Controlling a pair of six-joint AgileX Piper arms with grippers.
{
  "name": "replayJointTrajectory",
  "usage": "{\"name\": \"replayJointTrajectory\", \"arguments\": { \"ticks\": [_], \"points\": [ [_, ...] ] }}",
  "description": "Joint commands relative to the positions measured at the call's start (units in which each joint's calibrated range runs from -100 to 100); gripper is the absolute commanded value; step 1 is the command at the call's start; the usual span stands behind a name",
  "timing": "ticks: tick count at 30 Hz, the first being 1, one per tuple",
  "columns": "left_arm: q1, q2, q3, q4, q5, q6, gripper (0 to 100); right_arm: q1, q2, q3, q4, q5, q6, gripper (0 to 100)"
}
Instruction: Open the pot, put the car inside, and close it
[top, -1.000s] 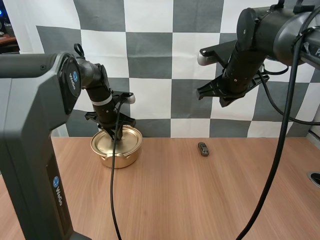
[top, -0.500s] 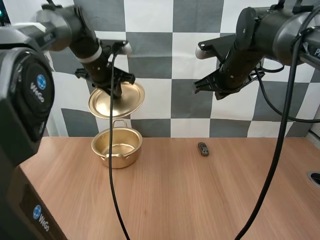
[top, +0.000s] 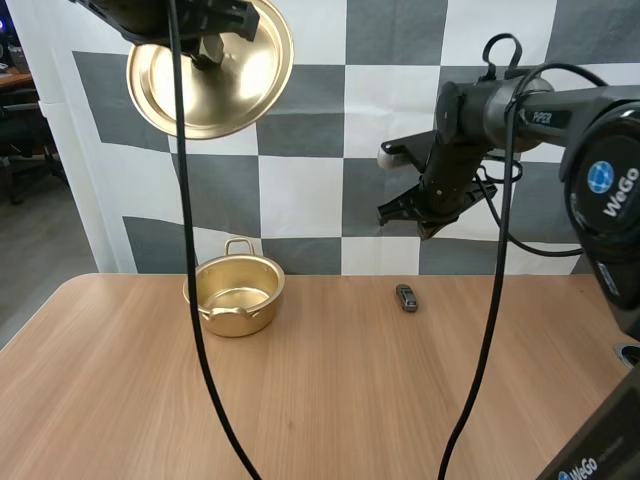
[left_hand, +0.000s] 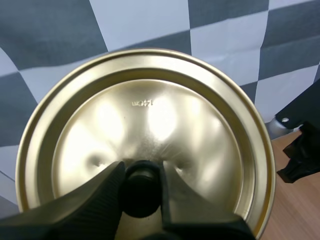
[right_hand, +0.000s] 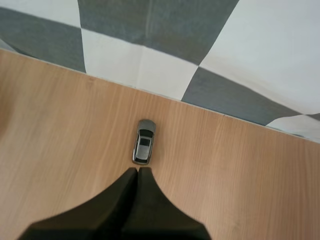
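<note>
The gold pot (top: 235, 293) stands open on the wooden table's left side, its inside bare. High above it hangs the gold lid (top: 212, 68), tilted, top side facing the camera. My left gripper (top: 208, 48) is shut on the lid's black knob (left_hand: 141, 192), fingertips pinching it from both sides against the lid (left_hand: 150, 115). A small grey toy car (top: 406, 297) lies on the table to the right of the pot. My right gripper (top: 428, 226) hovers well above the car. Its fingers lie together as one dark wedge (right_hand: 137, 172) just short of the car (right_hand: 144, 142).
The table (top: 330, 400) is bare wood in front of the pot and car. A round hole or fitting (top: 630, 355) sits at the table's right edge.
My left gripper has carried the lid from the pot up to well above it. My right arm has shifted back and down a little, staying above the car.
</note>
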Motion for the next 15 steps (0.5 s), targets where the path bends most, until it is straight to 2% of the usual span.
{"name": "replayJointTrajectory", "arguments": {
  "ticks": [1,5,6,7,9,10,11,12,15],
  "points": [
    [0.02,-23.38,-0.01,2.13,0.00,0.94,0,0.00,9.35,-0.18,-0.02,-1.44,2.31,0],
    [0.02,-23.37,0.62,5.27,0.00,-0.25,0,0.14,11.61,-0.18,-0.73,-0.04,1.85,1],
    [0.02,-23.37,1.79,5.82,0.00,-0.60,0,0.25,12.19,-0.35,-0.89,1.53,1.64,12],
    [0.02,-23.37,3.02,5.82,0.00,-0.60,0,0.61,12.29,-0.52,-1.57,3.79,0.30,38],
    [0.02,-23.37,4.65,5.82,0.00,-0.60,0,1.28,12.13,-0.52,-2.84,3.87,-3.33,74],
    [0.02,-23.37,5.23,5.82,0.00,-0.60,0,1.47,12.03,-0.52,-3.72,3.87,-3.33,89],
    [0.02,-23.37,5.68,5.82,0.00,-0.60,0,1.55,12.00,-0.52,-4.14,3.87,-3.22,97],
    [0.02,-23.37,6.17,5.82,0.00,-0.60,0,1.57,11.88,-0.52,-5.06,3.87,-3.00,100],
    [0.02,-23.37,7.78,5.91,0.00,-0.60,0,1.57,11.83,-0.52,-6.44,1.97,-3.00,100]
  ]
}}
